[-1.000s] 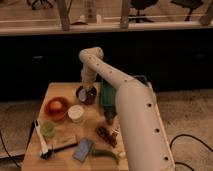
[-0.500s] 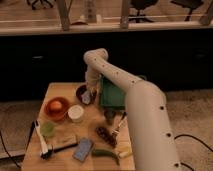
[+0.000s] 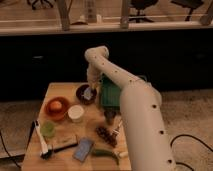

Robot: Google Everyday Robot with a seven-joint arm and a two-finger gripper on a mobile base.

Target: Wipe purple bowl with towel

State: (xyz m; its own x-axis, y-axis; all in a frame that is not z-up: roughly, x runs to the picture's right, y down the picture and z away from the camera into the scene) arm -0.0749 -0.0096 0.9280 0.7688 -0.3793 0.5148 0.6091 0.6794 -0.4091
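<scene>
Sliding slightly right since a second ago, the gripper (image 3: 90, 90) presses the towel (image 3: 88, 94), pinched in its fingers, inside the purple bowl (image 3: 80, 92) on the desk (image 3: 61, 90); wiping seems underway, not finished.

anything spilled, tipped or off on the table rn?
Nothing stands out. The gripper is down in the purple bowl, at the towel. That bowl, the orange-red bowl and the white cup all sit upright, and no spill is visible.
</scene>
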